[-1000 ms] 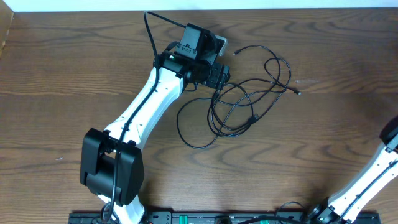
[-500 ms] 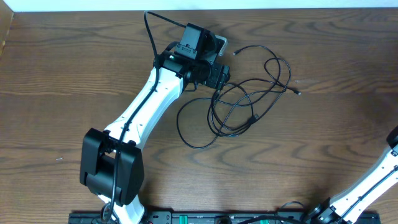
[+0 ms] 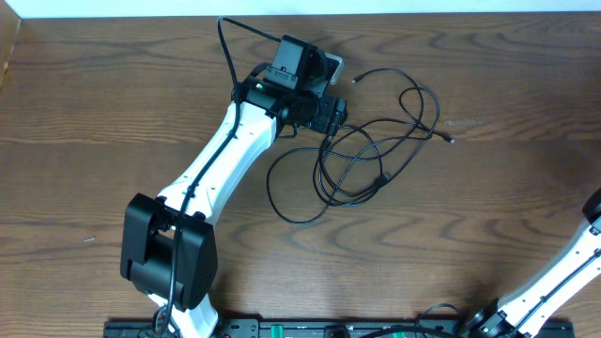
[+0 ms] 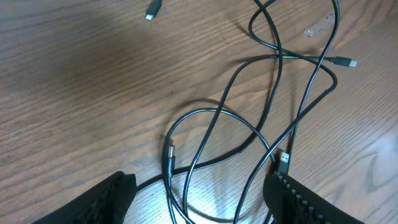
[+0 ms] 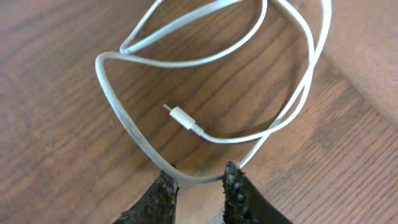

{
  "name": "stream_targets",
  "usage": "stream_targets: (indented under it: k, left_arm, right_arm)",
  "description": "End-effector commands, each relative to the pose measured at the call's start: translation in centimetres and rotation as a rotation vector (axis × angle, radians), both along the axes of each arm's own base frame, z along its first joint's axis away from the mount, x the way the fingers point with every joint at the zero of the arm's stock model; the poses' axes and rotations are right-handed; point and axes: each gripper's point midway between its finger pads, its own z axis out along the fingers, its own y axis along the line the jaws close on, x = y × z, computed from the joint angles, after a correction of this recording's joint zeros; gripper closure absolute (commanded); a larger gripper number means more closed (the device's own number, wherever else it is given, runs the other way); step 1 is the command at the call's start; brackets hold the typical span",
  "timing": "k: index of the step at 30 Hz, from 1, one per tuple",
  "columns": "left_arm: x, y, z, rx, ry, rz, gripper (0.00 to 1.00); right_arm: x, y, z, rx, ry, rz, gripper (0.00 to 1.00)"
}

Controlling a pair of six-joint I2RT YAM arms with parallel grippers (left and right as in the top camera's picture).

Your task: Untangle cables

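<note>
The right end effector (image 5: 199,174) is closing on the white cable (image 5: 99,60). Its two dark fingers (image 5: 163,196) are sitting close together, with the cable's lowest bend at the gap between them. The rest of that cable is lying in loose loops on the desk (image 5: 50,162), and its small white plug (image 5: 181,117) is resting inside the loop.

The left end effector (image 4: 199,186) is standing open with its fingers well apart, holding nothing. It is hanging over the black cables (image 4: 278,56), which are lying in crossed loops on the wood. Their plug ends (image 4: 349,62) are lying free.

In the overhead view the black cables are spreading just beside the wrist of the left arm (image 3: 225,150), toward the far middle of the desk. The right arm (image 3: 563,272) is running off the near right corner, and its end effector is out of that view.

The desk is showing dark brown wood grain throughout. A pale strip (image 3: 282,7) is running beyond its far edge.
</note>
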Motion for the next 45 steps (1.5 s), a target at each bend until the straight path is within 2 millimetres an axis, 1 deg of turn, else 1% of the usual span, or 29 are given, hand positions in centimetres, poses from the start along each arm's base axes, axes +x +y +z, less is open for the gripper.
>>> stream_targets:
  k: [1,3,4,8,11,15,17,18,20,21,22,23,25,27,28,29,31,32,35,37,41,43,45]
  left_arm:
    - [0.4,0.2,0.8,0.000,-0.022,0.012,0.28]
    - [0.4,0.2,0.8,0.000,-0.022,0.012,0.28]
    - [0.4,0.2,0.8,0.001,-0.022,0.012,0.28]
    - [0.4,0.2,0.8,0.000,-0.023,0.012,0.28]
    - [0.4,0.2,0.8,0.000,-0.023,0.012,0.28]
    - [0.4,0.2,0.8,0.000,-0.023,0.012,0.28]
    - [0.4,0.2,0.8,0.000,-0.023,0.012,0.28]
    - [0.4,0.2,0.8,0.000,-0.023,0.012,0.28]
    - [0.4,0.2,0.8,0.000,-0.023,0.012,0.28]
    - [0.4,0.2,0.8,0.000,-0.023,0.012,0.28]
    - [0.4,0.2,0.8,0.000,-0.023,0.012,0.28]
    - [0.4,0.2,0.8,0.000,-0.023,0.012,0.28]
    - [0.4,0.2,0.8,0.000,-0.023,0.012,0.28]
    - [0.4,0.2,0.8,0.000,-0.023,0.012,0.28]
    - [0.4,0.2,0.8,0.001,-0.023,0.012,0.28]
    - [0.4,0.2,0.8,0.000,-0.023,0.012,0.28]
    - [0.4,0.2,0.8,0.000,-0.023,0.012,0.28]
    - [0.4,0.2,0.8,0.000,-0.023,0.012,0.28]
    - [0.5,0.2,0.8,-0.001,-0.027,0.012,0.28]
    - [0.5,0.2,0.8,-0.001,-0.027,0.012,0.28]
    - [0.5,0.2,0.5,0.001,-0.021,0.012,0.28]
    - [0.5,0.1,0.2,0.004,-0.015,0.011,0.28]
    - [0.6,0.1,-0.2,0.008,-0.007,0.011,0.28]
  right_arm:
    - [0.8,0.1,1.5,-0.002,-0.053,-0.017,0.83]
    - [1.2,-0.2,1.6,-0.010,-0.074,-0.026,0.91]
    - [1.5,-0.3,1.4,-0.014,-0.085,-0.028,0.99]
    - [2.1,0.4,0.8,-0.009,-0.082,-0.017,0.99]
    - [2.4,1.6,0.3,0.010,-0.061,-0.001,0.99]
    - [4.0,3.4,0.4,0.011,-0.061,0.037,0.99]
    - [5.1,4.3,1.0,0.000,-0.076,0.059,0.99]
    - [5.7,4.6,1.6,-0.009,-0.087,0.068,0.99]
    - [7.2,5.0,3.7,-0.042,-0.126,0.085,0.99]
    - [8.1,5.0,5.3,-0.068,-0.156,0.091,0.99]
    - [9.2,5.2,7.5,-0.098,-0.199,0.102,0.99]
    - [9.9,5.3,9.1,-0.119,-0.228,0.110,0.99]
    - [10.8,5.2,12.7,-0.157,-0.287,0.106,0.99]
    - [11.0,5.2,15.0,-0.172,-0.317,0.105,0.99]
    - [10.8,5.1,15.5,-0.171,-0.318,0.102,0.95]
    - [10.6,5.0,15.6,-0.166,-0.310,0.098,0.82]
    - [9.7,4.7,14.9,-0.146,-0.273,0.090,0.53]
    - [9.1,4.5,14.3,-0.139,-0.243,0.093,0.43]
    - [7.4,3.9,12.2,-0.138,-0.144,0.124,0.29]
    - [6.1,2.9,11.1,-0.140,-0.094,0.120,0.23]
    - [3.9,0.7,8.9,-0.123,-0.035,0.095,0.20]
    - [3.2,-0.1,7.8,-0.117,-0.014,0.096,0.20]
    - [2.8,-0.6,6.0,-0.116,0.026,0.116,0.19]
